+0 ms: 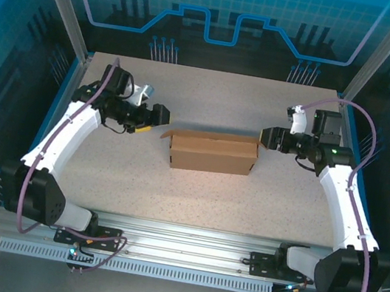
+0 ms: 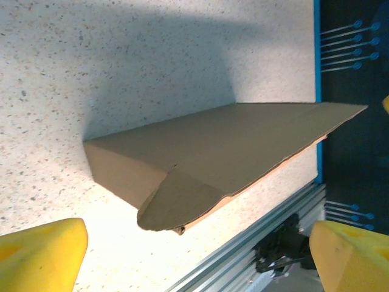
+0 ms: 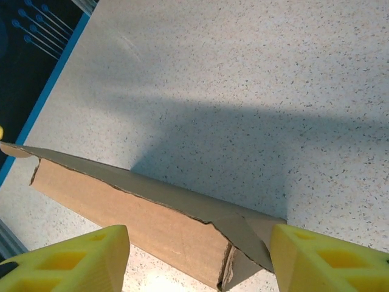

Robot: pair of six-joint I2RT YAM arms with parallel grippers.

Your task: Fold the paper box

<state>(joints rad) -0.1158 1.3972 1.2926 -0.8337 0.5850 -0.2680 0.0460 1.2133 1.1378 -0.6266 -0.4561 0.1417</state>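
The paper box (image 1: 212, 153) lies 9-to-3; my right gripper (image 1: 264, 136), nearer, straddles its 3 o'clock end flap with fingers spread (left gripper (image 1: 157, 115) gapes off 10 o'clock).

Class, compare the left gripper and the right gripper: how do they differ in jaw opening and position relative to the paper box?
The left gripper has wider-set jaws than the right gripper. The left gripper sits short of the paper box; the right gripper straddles its end. Both have yellow fingertips.
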